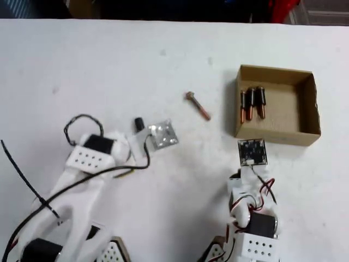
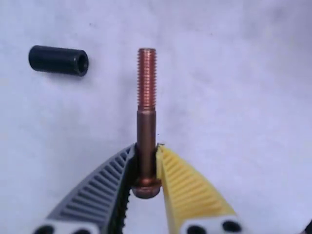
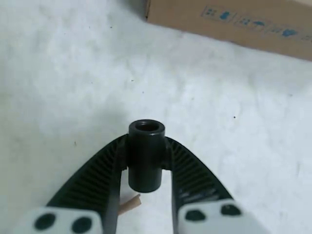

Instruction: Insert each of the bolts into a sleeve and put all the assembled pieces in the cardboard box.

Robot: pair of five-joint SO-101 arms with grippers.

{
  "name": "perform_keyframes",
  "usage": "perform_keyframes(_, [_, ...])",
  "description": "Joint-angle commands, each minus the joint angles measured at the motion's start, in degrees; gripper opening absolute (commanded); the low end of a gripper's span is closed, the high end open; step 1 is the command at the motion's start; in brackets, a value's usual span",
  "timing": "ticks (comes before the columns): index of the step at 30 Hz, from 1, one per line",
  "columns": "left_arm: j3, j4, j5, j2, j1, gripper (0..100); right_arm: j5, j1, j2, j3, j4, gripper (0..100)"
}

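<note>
My left gripper (image 2: 146, 150) is shut on a copper bolt (image 2: 146, 97), gripped just above its head, threaded end pointing away. A black sleeve (image 2: 58, 60) lies on its side on the table, apart from the bolt; the high view has this sleeve (image 1: 139, 124) beside the left wrist (image 1: 162, 135). My right gripper (image 3: 146, 144) is shut on another black sleeve (image 3: 146, 156), bore facing the camera, a short way from the cardboard box (image 3: 234, 19). In the high view the box (image 1: 308, 103) holds three assembled pieces (image 1: 252, 103). A loose bolt (image 1: 197, 106) lies on the table left of the box.
The white table (image 1: 82, 65) is bare at the back and far left. Black cables (image 1: 32, 191) trail by the left arm (image 1: 92, 158). The right arm (image 1: 253, 218) stands just in front of the box. A small copper-coloured tip (image 3: 129, 204) shows beneath the held sleeve.
</note>
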Motion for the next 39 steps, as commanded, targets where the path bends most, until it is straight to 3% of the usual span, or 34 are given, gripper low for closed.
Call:
perform_keyframes(1, [2.02, -4.48, 3.25, -4.0, -3.03, 5, 0.09, 0.57, -0.31, 0.44, 0.22, 1.7])
perform_keyframes(10, [7.74, -3.6, 8.26, -18.68, -10.07, 5, 0.09, 0.48, -0.31, 0.44, 0.22, 1.7])
perform_keyframes(16, [9.41, 3.25, 8.53, -31.52, -10.15, 5, 0.09, 0.48, -0.22, 0.44, 0.22, 1.7])
perform_keyframes(21, [9.49, 5.36, 8.18, -34.42, -9.89, 5, 0.09, 0.48, -0.22, 0.44, 0.31, 1.7])
perform_keyframes(26, [12.31, 3.08, 4.31, -34.42, -9.98, 5, 0.09, 0.48, -0.22, 0.44, 0.31, 1.7])
perform_keyframes(33, [21.36, -7.47, 5.01, -34.68, -9.98, 5, 0.09, 0.48, -0.22, 0.44, 0.31, 1.7])
perform_keyframes(39, [21.63, -8.09, 4.92, -34.51, -9.8, 5, 0.09, 0.48, -0.22, 0.44, 0.31, 1.7])
